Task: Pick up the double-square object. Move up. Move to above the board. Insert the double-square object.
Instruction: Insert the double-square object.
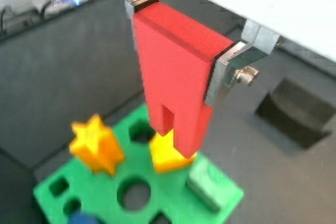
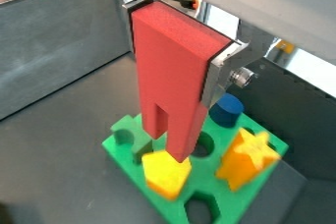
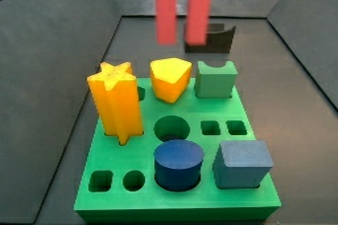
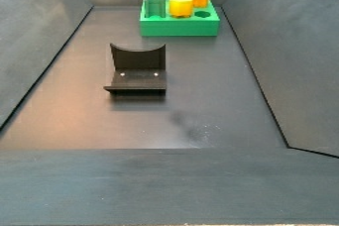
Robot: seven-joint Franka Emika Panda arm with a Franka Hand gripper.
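My gripper (image 1: 182,39) is shut on the top of the double-square object (image 1: 175,71), a tall salmon-red block held upright with its two legs and slot pointing down. It shows the same way in the other wrist view (image 2: 178,71), between my silver fingers (image 2: 223,71). It hangs in the air above the board (image 1: 59,194), a bright green square block, over the board's far part near the yellow pieces. In a side view only the object's lower legs (image 3: 184,7) show, well above the board (image 3: 132,204). The paired square holes (image 3: 223,127) are open. The gripper is out of both side views.
On the board stand a yellow star prism (image 3: 115,101), a yellow piece (image 3: 171,79), a dull green notched block (image 3: 215,79), a blue cylinder (image 3: 177,163) and a grey-blue cube (image 3: 243,163). The fixture (image 4: 135,71) stands on the dark floor. Grey walls enclose the bin.
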